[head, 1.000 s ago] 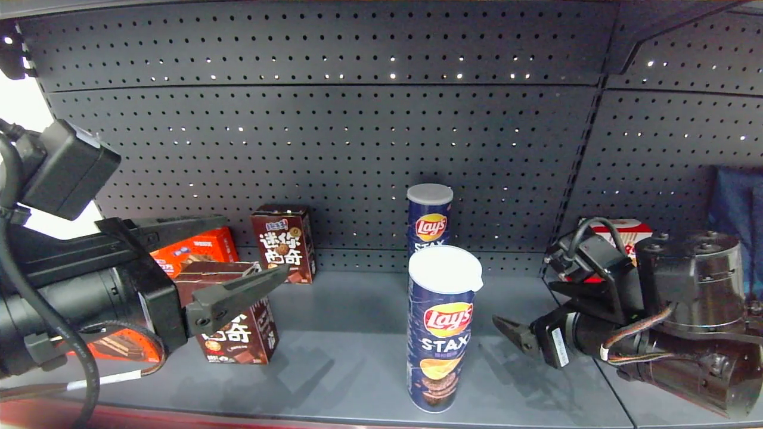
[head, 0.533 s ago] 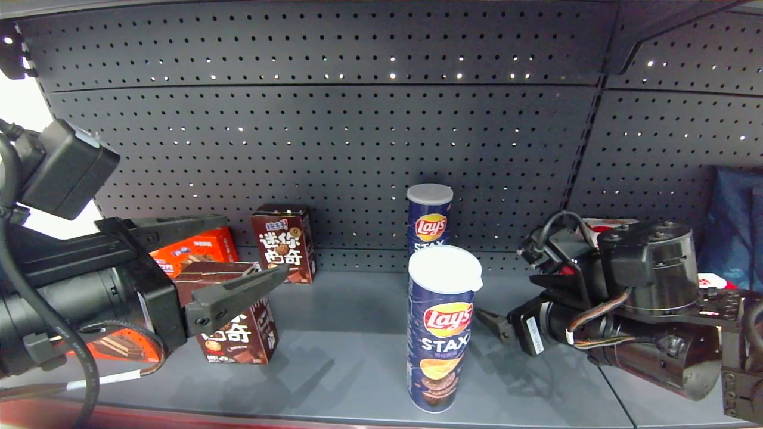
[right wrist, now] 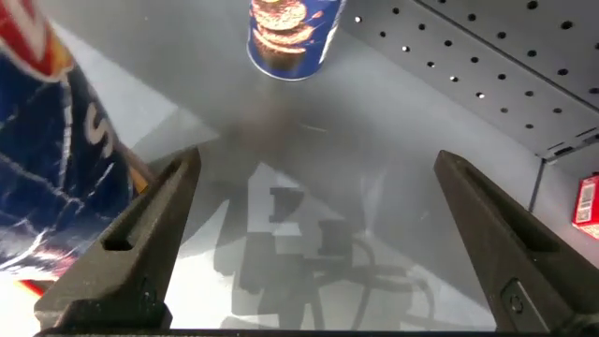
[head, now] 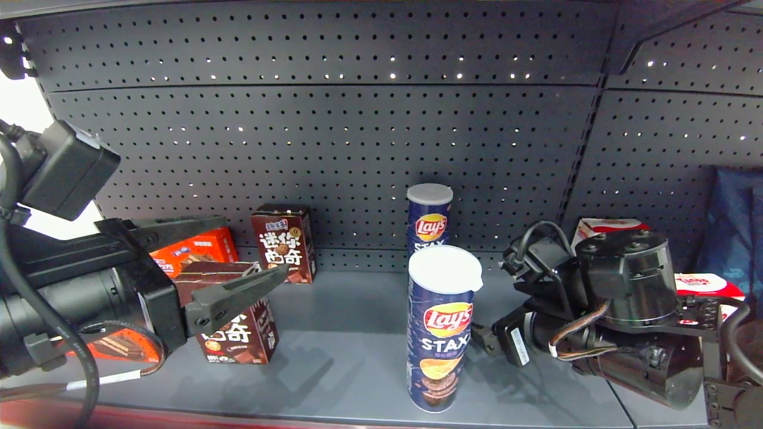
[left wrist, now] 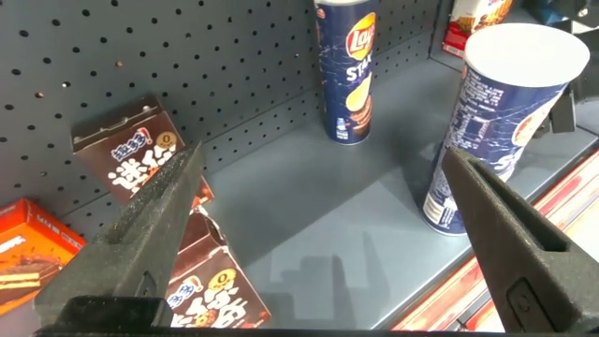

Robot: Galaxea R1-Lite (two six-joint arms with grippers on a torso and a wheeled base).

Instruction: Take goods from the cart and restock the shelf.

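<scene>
Glossy dark-blue cylindrical can (head: 439, 333), fine print in left wrist view, on matte shelf (head: 346, 363); left gripper (left wrist: 320, 159), right gripper (right wrist: 316, 161) gape empty.

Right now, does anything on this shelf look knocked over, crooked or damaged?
Nothing is spilled or toppled. The front chip can and back chip can stand upright, as do the front brown box and back brown box. The only oddity is the orange box at the far left, which looks tilted and is partly hidden.
</scene>
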